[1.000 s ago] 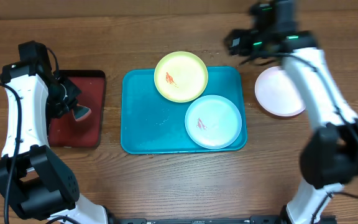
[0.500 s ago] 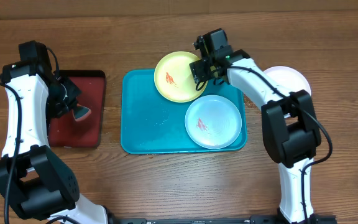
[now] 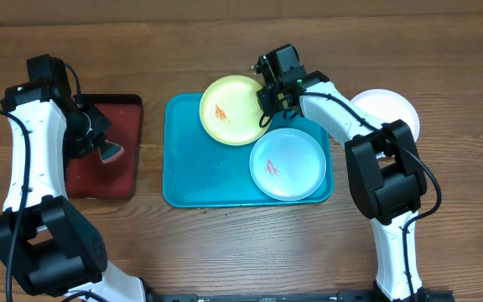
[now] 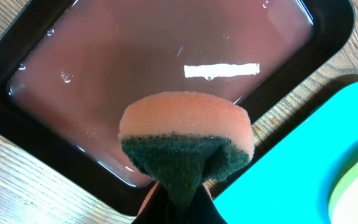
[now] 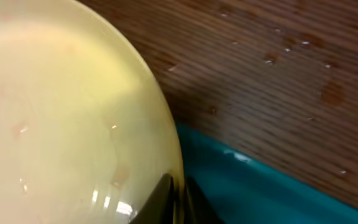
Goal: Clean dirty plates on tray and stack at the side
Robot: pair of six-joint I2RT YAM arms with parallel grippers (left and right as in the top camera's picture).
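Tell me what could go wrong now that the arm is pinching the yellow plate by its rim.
The right gripper holds the yellow-green plate only by its thin rim, so it may slip or tilt when lifted. The mint plate lies close beside it on the tray; a sideways drag could knock it. The sponge in the left gripper hangs over the liquid-filled red tray and may drip on the table when carried across.

Even bright light, glare strip in red tray [image 4: 61, 152], yellow-green plate [image 5: 61, 112] blurred close-up
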